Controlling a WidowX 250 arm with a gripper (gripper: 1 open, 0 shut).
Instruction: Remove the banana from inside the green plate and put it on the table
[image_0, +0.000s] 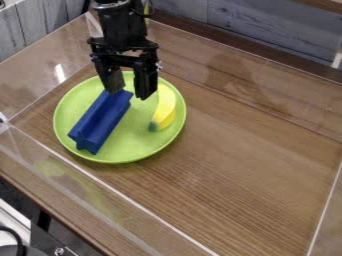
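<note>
On the right part of the plate (80, 150), a little left of the frame's centre, lies the banana (163, 112), flat on the green surface and close to the rim on that side. Its long axis runs from upper right to lower left in the picture, steeply, with a slight curve; which end carries the darker tip I cannot tell. Just to its left hangs the claw (126, 88), pointing almost straight down, with its jaws wide apart and nothing between them. One finger is very near the upper end of the banana, but whether it touches is not clear. Left of the claw, also on the plate, lies a blue block (99, 120), its length roughly parallel to the banana.

Judging from this, the task is at its beginning: the banana is not grasped, not lifted, and not yet on the tabletop (254, 150). What remains is to close on it, raise it over the rim, and set it on the wood at the right.
</note>
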